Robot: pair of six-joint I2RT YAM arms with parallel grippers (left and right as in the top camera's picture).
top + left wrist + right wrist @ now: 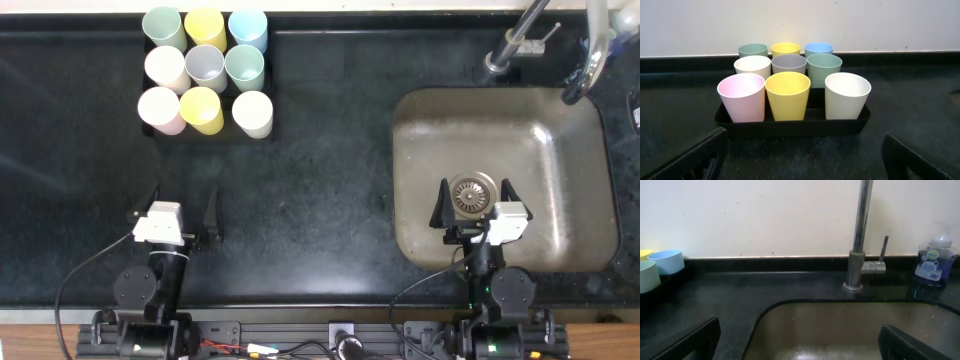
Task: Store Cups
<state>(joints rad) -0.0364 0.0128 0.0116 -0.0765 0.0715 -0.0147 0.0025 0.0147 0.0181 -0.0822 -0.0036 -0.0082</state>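
Left wrist view: left gripper (pixel 805 160) is held well above the black countertop (pixel 920 110), jaws wide apart, nothing between them. Just beyond is a black tray (pixel 790 128) holding 9 cups, upright, in 3 rows of 3.
- Near row: pink cup (pixel 741 97), yellow cup (pixel 787 96), white cup (pixel 846 96).
- Middle row: cream cup (pixel 752 65), grey cup (pixel 789 64), green cup (pixel 824 68).
- Far row, by the wall: 3 more cups, the blue cup (pixel 818 48) at one end.

Top view: the tray is at the far left of the counter, well apart from both arms. Right gripper (pixel 474 192) has its jaws apart and empty, seemingly above the steel sink (pixel 560 150) near the drain (pixel 472 192). Behind the sink are a faucet (pixel 860 235) and a soap bottle (pixel 934 260).
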